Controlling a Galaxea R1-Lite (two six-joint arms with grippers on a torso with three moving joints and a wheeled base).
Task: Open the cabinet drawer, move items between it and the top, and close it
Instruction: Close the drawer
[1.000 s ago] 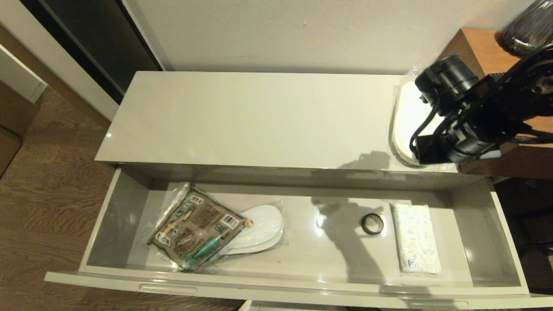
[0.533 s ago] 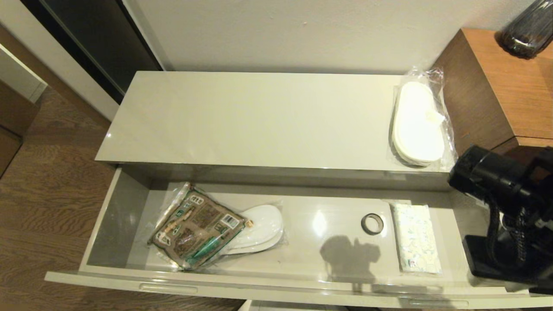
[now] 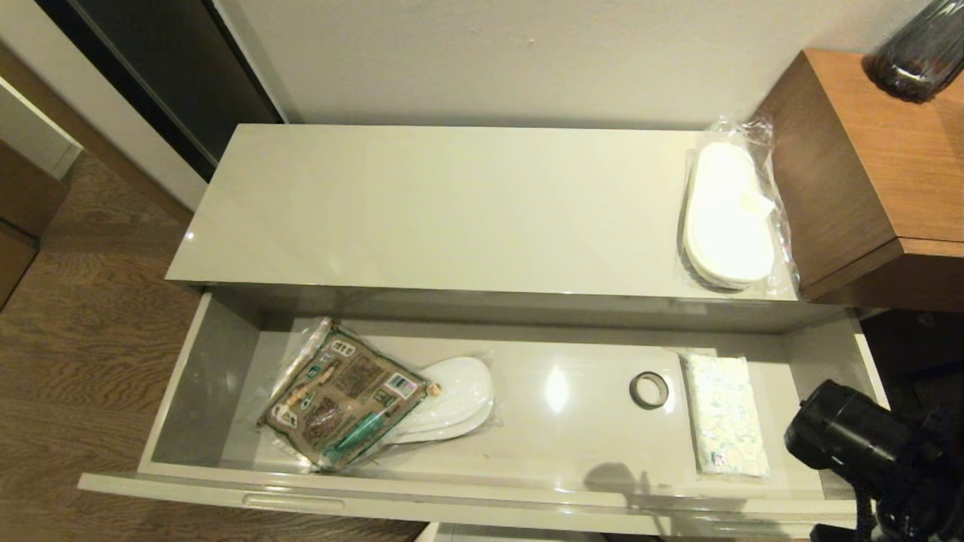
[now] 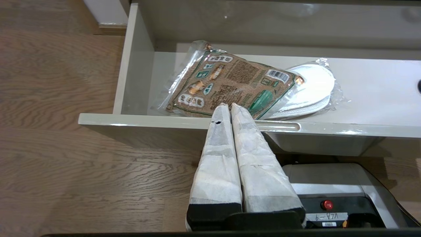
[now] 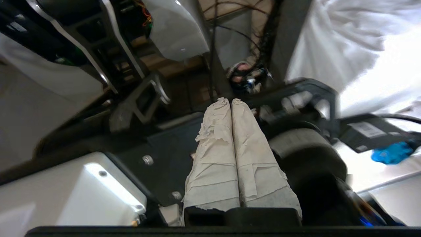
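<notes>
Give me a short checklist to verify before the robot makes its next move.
1. Drawer fully open: ok.
2. Slippers lying on the top, at its right end: ok.
3. Packet, second slippers, tape roll and tissue pack in the drawer: ok.
4. Right gripper empty, fingers shut: ok.
5. Left gripper shut, empty, before the drawer front: ok.
6. Right arm clear of the drawer's right end: cannot tell.

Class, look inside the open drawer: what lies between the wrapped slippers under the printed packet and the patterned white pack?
In the head view, only the small black tape roll, close beside the patterned pack; the drawer floor from there to the slippers is bare.
</notes>
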